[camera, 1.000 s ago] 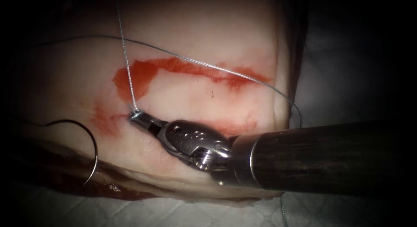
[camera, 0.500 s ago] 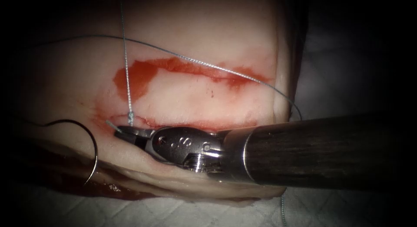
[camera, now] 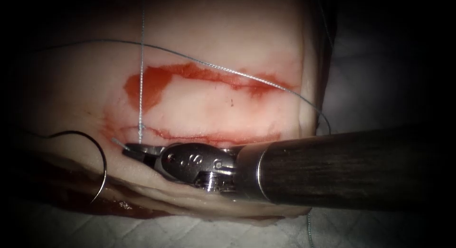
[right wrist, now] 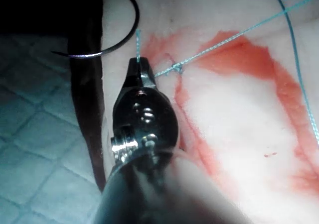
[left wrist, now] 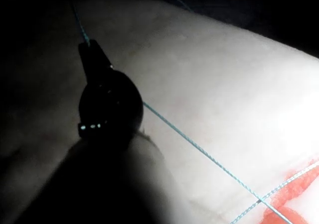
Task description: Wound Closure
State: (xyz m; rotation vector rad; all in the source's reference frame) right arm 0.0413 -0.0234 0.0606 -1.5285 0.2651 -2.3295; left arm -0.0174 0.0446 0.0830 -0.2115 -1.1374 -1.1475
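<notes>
Right hand (camera: 127,148) shifted left, gripping thread tail (camera: 118,143); needle (camera: 97,155) free.

You're working over pale quilted pad (camera: 156,231); light is pooling at centre, edges are falling into darkness.

A dark, faintly streaked shaft (camera: 342,169) is ended by a bright metal collar. A polished steel wrist (camera: 194,161), marked with small round pins and stamped characters, is tapered into a slim right claw (camera: 135,149).
</notes>
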